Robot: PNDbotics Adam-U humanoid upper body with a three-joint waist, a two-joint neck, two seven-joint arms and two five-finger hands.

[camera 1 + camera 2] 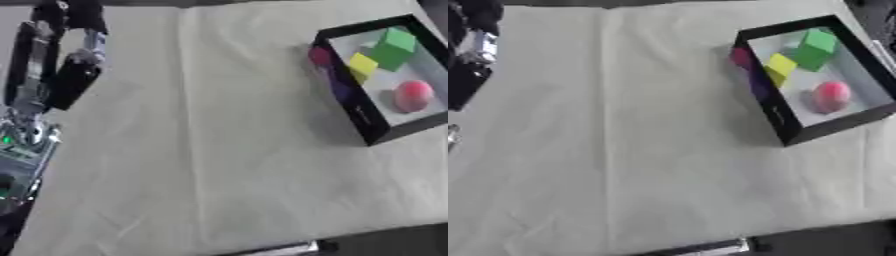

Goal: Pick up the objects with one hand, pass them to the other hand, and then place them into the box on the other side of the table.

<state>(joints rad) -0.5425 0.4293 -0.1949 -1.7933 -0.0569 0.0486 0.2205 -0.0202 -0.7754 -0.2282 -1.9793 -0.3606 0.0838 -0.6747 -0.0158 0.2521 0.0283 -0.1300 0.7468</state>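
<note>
A black box (352, 109) with a white floor stands at the right of the table, turned askew. Inside it lie a green block (395, 46) at the far end, a yellow block (362, 65) beside it, and a pink ball (413, 95) nearer to me. My left hand (72, 82) hangs over the table's far left, black with silver parts, well away from the box. Nothing shows in it, and its shape is blurred. Its forearm (26, 140) runs down the left edge with a green light on it. My right hand is partly in view at the right edge of my right eye's view.
A cream cloth (227, 150) with creases covers the table. The box's outer left wall has something pink and purple against it. The table's front edge runs along the bottom, with a small silvery thing (282, 249) on it.
</note>
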